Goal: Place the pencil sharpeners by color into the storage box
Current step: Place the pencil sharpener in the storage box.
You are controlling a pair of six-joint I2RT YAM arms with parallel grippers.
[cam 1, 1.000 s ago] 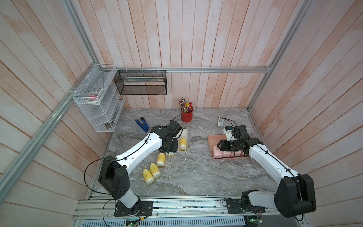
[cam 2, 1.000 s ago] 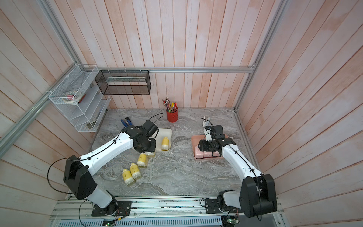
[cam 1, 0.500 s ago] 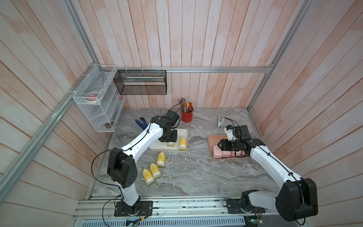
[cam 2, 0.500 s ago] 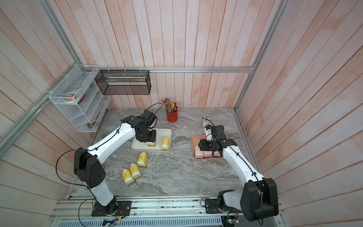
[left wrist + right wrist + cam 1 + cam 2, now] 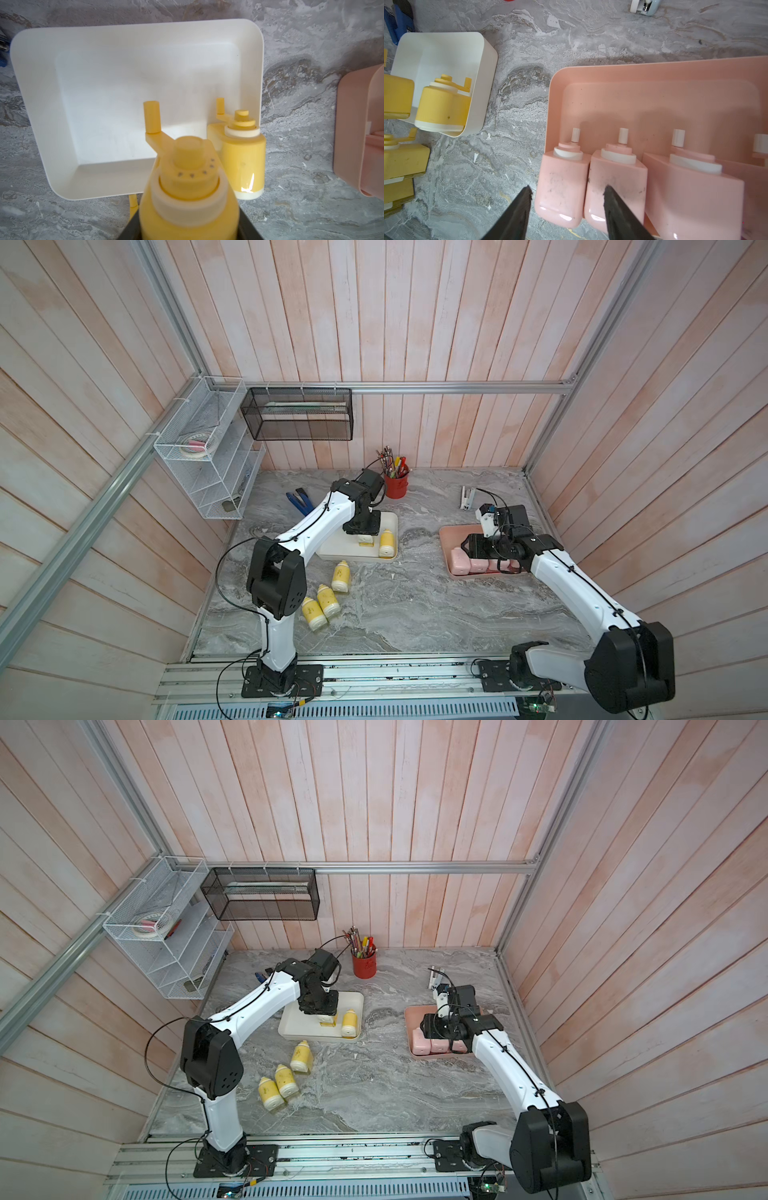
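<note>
Five yellow sharpeners (image 5: 340, 576): one lies in the white tray (image 5: 338, 549), left of centre in both top views, against its right wall; one hangs above that tray; three lie loose on the table (image 5: 415, 605), lower left of centre.
Left gripper (image 5: 362, 529): clenched on the carried sharpener (image 5: 188, 193), which hangs over the tray's bare floor, just beside the one lying there.
Pink sharpeners (image 5: 562, 182): in the pink tray (image 5: 451, 533), right of centre in the frame, side by side along its lower edge (three show whole in the right wrist view, a fourth only in part).
Right gripper (image 5: 568, 191): fingers spread, poised over the end sharpener of the pink row without pinching it.
Done: pink looks sorted; one yellow is in its tray.
Left to do: set the carried yellow down, then fetch the three from the table.
</note>
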